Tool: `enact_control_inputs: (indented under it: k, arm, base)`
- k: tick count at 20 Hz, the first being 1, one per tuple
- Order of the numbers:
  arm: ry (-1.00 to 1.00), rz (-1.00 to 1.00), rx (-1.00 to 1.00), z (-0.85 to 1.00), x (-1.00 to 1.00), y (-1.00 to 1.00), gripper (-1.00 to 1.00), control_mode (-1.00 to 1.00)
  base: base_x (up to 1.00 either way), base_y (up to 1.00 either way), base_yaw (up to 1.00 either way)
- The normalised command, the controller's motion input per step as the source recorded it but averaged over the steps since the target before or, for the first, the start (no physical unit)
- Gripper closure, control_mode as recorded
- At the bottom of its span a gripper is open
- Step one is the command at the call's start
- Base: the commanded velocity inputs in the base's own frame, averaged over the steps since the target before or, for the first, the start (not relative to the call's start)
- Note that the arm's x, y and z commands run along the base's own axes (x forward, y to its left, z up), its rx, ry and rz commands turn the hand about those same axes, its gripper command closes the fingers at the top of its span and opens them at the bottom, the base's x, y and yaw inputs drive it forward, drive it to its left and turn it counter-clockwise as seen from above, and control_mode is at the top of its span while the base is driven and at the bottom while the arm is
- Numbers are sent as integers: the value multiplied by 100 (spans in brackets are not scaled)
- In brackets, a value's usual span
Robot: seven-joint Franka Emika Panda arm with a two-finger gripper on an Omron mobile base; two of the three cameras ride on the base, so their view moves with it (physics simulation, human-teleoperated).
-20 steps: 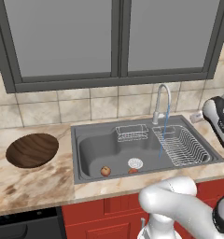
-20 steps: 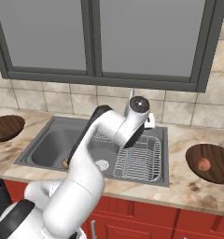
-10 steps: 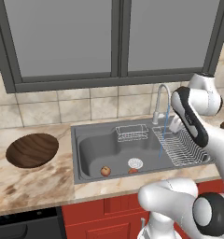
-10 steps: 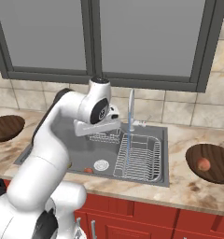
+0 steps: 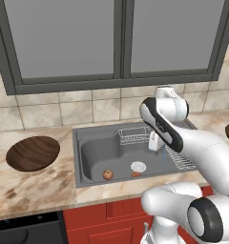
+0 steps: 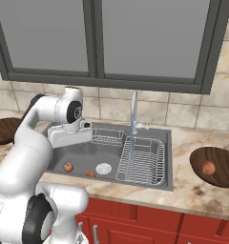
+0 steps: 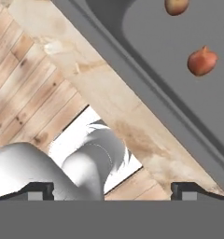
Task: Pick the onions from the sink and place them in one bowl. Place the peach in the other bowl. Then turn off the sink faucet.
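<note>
Two onions lie on the floor of the sink (image 6: 78, 155): the larger onion (image 6: 68, 167) beside the white drain and the smaller onion (image 6: 90, 174) at the front left. In the hand view they are the nearer onion (image 7: 202, 61) and the far onion (image 7: 177, 5). The peach (image 6: 208, 167) rests in the other bowl (image 6: 221, 157) on the right counter. One bowl (image 5: 33, 153) sits on the left counter with nothing in it. The sink faucet (image 6: 134, 112) pours a thin stream of water. My gripper (image 7: 113, 189) hangs open above the sink's left part, holding nothing.
A wire drying rack (image 6: 142, 159) fills the sink's right half and a small wire basket (image 6: 107, 138) hangs at its back. Window frames and a tiled wall rise behind. The marble counter's front edge (image 7: 132, 126) borders the sink, with wooden floor below.
My arm has swung from the right side, past the faucet and rack, to above the sink's left part. The peach, onions and bowls have stayed put.
</note>
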Motion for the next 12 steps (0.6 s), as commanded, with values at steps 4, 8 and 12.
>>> enact_control_inputs:
  k: [4,8,12]
  arm:
    - [12,5,2,-24,-4,94,-100,-100]
    - [-8,-7,10,-1,-11,48,-100,-100]
    - [-24,-24,12,0,-13,13,-100,-100]
  base:
    - [0,0,0]
    - [0,0,0]
    - [0,0,0]
